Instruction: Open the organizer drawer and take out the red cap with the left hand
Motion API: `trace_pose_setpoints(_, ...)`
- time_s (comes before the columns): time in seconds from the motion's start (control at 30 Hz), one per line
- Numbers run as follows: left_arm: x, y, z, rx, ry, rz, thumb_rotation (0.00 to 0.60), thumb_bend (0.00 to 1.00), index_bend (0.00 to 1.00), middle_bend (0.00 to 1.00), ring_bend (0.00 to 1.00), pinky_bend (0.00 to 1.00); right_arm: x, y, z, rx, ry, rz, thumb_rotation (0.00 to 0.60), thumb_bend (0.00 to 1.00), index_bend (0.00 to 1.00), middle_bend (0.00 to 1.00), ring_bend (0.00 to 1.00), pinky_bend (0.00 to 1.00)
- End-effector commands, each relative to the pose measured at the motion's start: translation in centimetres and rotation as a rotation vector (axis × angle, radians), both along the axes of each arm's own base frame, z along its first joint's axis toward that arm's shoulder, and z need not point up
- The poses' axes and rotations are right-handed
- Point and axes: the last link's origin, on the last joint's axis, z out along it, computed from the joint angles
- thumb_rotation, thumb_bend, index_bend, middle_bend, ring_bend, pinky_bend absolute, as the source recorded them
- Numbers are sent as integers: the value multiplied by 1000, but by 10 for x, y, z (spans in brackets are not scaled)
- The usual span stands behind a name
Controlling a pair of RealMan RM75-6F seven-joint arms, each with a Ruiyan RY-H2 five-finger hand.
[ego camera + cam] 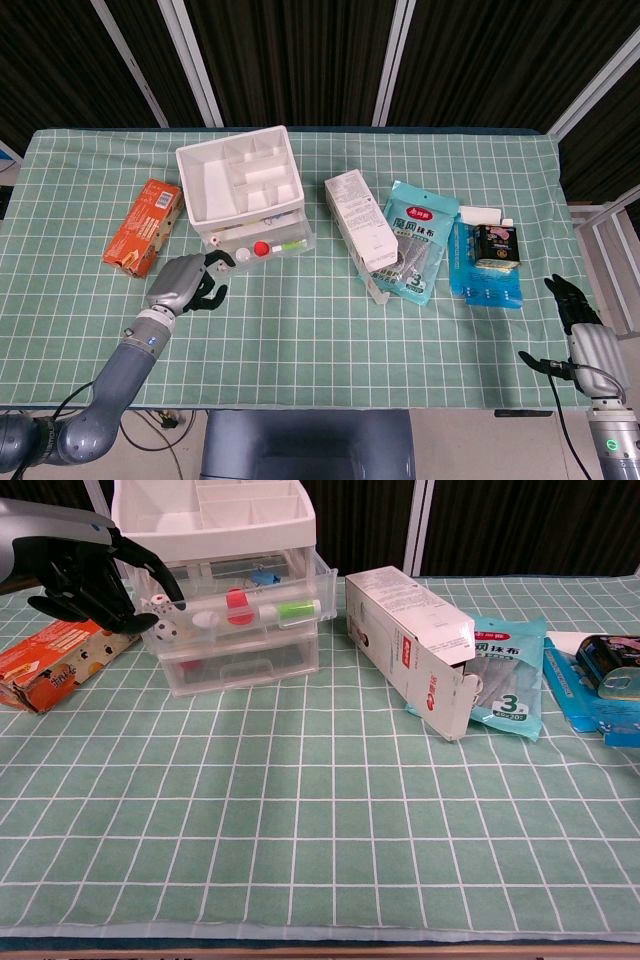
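The white organizer (240,180) (215,510) stands at the back left, and its top clear drawer (258,246) (235,615) is pulled partway out. In the drawer lies the red cap (260,248) (238,599), between a white dice-like piece and a green-tipped tube. My left hand (190,282) (85,575) is at the drawer's front left corner, its curled fingers hooked on the drawer's front wall. It does not touch the cap. My right hand (580,322) hangs off the table's right edge with its fingers apart, holding nothing.
An orange snack box (143,226) (55,660) lies just left of the organizer, close to my left hand. To the organizer's right are a white carton (360,220) (415,630), a teal pouch (418,240) (505,680) and blue packets (487,265) (600,685).
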Motion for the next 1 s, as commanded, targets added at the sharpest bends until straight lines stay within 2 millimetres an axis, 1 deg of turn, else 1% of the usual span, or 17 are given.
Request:
trace_pose_setpoints(0.03,4,-2,0,-16,-8,-9,600,450,341,1000,1000,1000,0,0,0,0,-1,-1,600,9,0,0,0,215)
trace_pose_setpoints(0.23,11,-8,1,-42,-18,-33,600,451,342,1000,1000,1000,0,0,0,0,-1,0,600,10,0,0,0,215)
trace_pose_setpoints(0.47,13,-10,1,-58,-18,-40,600,450,342,1000,1000,1000,0,1,0,0,-2,0,600,9,0,0,0,215)
trace_pose_setpoints(0.77,19,-14,-4,-88,-24,-58,600,450,345,1000,1000,1000,0,1,0,0,-2,-1,600,9,0,0,0,215)
trace_pose_setpoints(0.83,21,-14,-3,-83,-32,-62,600,431,346,1000,1000,1000,0,1,0,0,-3,-1,600,9,0,0,0,215)
trace_pose_setpoints(1.0,32,-10,10,-18,-32,-116,600,328,350,1000,1000,1000,0,1,1,0,-4,-1,600,9,0,0,0,215)
